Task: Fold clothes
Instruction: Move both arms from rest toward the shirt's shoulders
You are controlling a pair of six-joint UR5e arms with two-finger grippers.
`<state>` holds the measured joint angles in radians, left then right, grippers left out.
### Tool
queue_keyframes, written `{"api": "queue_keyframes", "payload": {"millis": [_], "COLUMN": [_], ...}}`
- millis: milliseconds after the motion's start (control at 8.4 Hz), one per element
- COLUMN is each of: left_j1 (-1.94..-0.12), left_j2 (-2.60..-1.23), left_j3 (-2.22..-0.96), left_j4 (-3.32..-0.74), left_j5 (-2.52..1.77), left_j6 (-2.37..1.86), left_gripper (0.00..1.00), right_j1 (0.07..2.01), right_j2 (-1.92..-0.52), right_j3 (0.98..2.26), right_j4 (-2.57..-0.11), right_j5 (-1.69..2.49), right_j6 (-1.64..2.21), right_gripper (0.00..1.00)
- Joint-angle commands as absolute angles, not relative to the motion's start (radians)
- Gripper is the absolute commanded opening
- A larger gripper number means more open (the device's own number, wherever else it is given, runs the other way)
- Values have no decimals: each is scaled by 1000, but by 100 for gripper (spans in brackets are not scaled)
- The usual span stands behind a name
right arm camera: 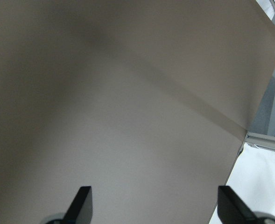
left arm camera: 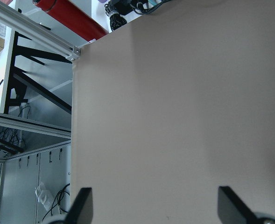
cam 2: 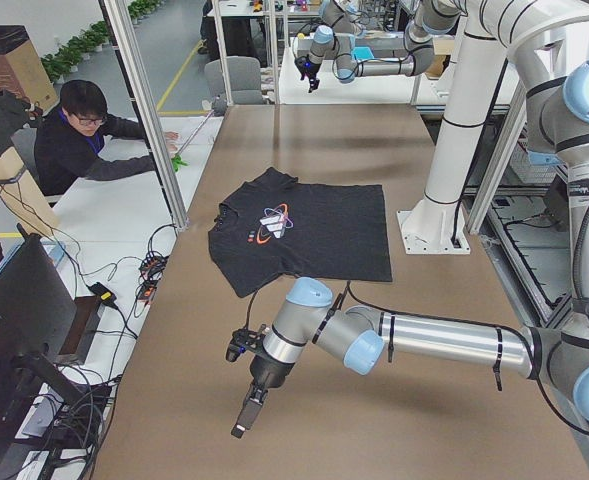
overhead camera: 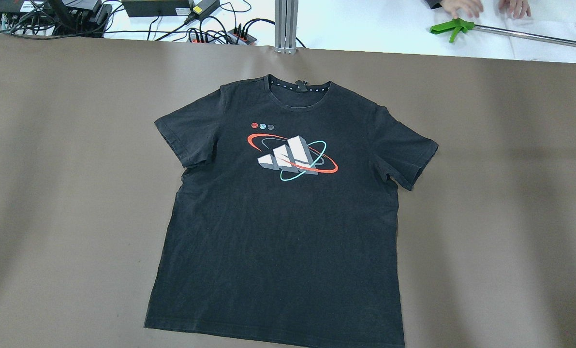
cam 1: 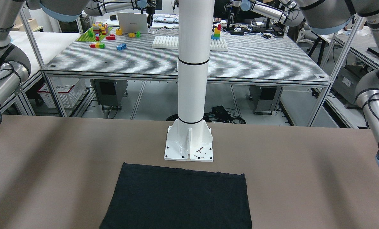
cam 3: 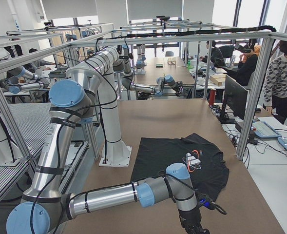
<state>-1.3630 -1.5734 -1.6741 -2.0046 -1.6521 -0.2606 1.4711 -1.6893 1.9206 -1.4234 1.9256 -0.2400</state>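
Just one black T-shirt, flat; two claws (left claw, right claw), both wide.

This is a robotics lab. A white column is bolted to the brown tabletop. Behind the column stands a slatted tabletop with toy bricks and more robot arms. Across from the column, past an aluminium frame, a person sits near a monitor and cables.
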Motion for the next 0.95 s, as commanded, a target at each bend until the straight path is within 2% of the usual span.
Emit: {"api": "queue_keyframes", "payload": {"millis": [0, 595, 834], "left_j1": [-1361, -1361, -1359], "left_j2": [-1574, -1601, -1682], "left_j3": [-1678, -1678, -1651], "left_j4": [-2011, -2026, -2020], "left_j5": [-1652, -1729, -1733], "left_j6": [-253, -262, -332], "left_gripper": [94, 94, 94], "right_j1": [1471, 1468, 1463], "right_j2": [-1686, -1642, -1561], "right_j3": [1922, 1916, 1878], "right_j4": [-1424, -1427, -1430], "right_j5": [1924, 1927, 1931], "right_j6": [-226, -141, -43], "right_gripper": [94, 94, 94]}}
